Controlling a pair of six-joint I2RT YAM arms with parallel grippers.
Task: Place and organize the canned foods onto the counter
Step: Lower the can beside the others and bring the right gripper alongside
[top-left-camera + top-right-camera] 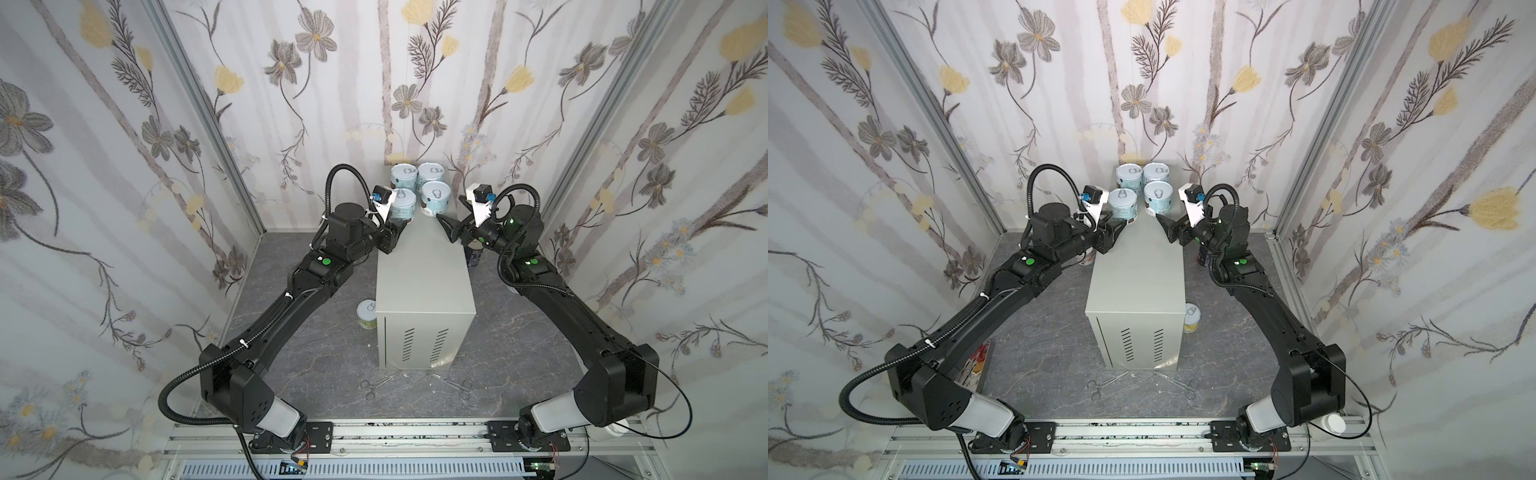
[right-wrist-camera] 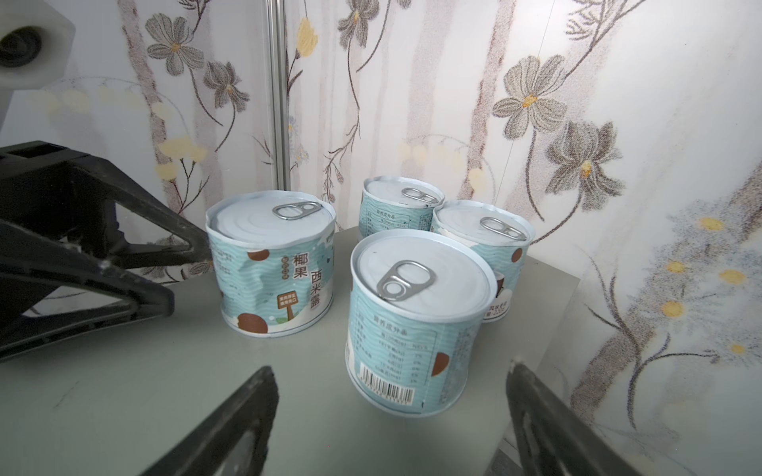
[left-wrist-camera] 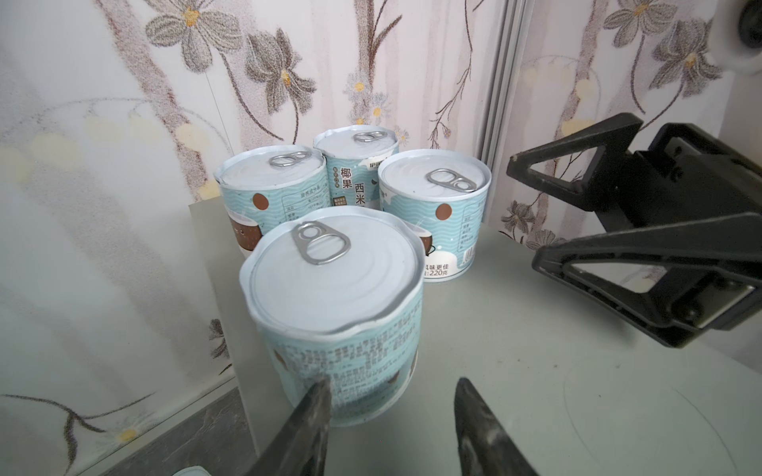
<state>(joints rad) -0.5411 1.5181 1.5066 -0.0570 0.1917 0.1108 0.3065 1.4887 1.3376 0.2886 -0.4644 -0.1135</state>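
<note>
1. Counter (image 1: 424, 282): a grey box with a vented front, which we see standing on the dark floor.
2. Four teal cans (image 1: 434, 193): upright in a two-by-two block at the counter's far end.
3. Pale can (image 1: 368, 313): on the floor, just beside the counter's left wall.
4. Left gripper (image 3: 391, 391): we note a narrow gap and empty jaws, one fingertip at the nearest can's label.
5. Right gripper (image 1: 444, 228): spread wide, empty, near the block.

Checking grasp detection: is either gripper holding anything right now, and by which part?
Nothing is held. The left gripper has its fingers apart beside the nearest can. The right gripper is wide open before another can. Both stand on the counter.
</note>
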